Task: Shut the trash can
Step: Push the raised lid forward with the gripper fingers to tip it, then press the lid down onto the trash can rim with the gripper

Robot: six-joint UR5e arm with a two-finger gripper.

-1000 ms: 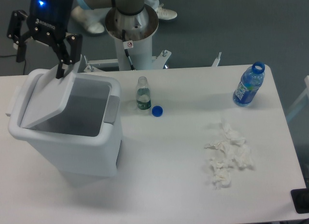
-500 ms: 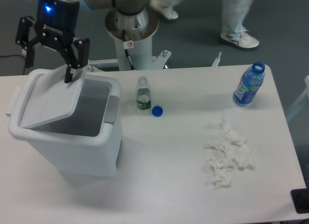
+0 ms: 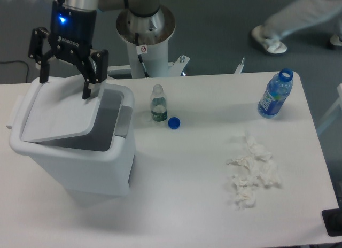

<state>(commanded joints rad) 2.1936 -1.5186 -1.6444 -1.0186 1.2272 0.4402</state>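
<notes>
The large white trash can (image 3: 75, 157) stands on the left of the table. Its flat white lid (image 3: 61, 111) is partly lowered and slopes down over the opening, leaving a dark gap on the right side. A grey latch tab (image 3: 124, 121) sits on the can's right rim. My gripper (image 3: 64, 88) is open above the lid's far edge, fingers spread wide; its right fingertip (image 3: 85, 93) touches the lid, while the left fingertip sits at the can's back left rim.
A small clear bottle (image 3: 157, 103) stands uncapped beside the can, its blue cap (image 3: 173, 123) lying next to it. A blue water bottle (image 3: 275, 94) stands at the far right. Crumpled white tissues (image 3: 251, 173) lie at the right front. The robot's base (image 3: 145, 31) is behind the table.
My gripper has moved right and downwards over the can, pushing the lid. The lid has swung from steeply tilted to much flatter, covering more of the opening.
</notes>
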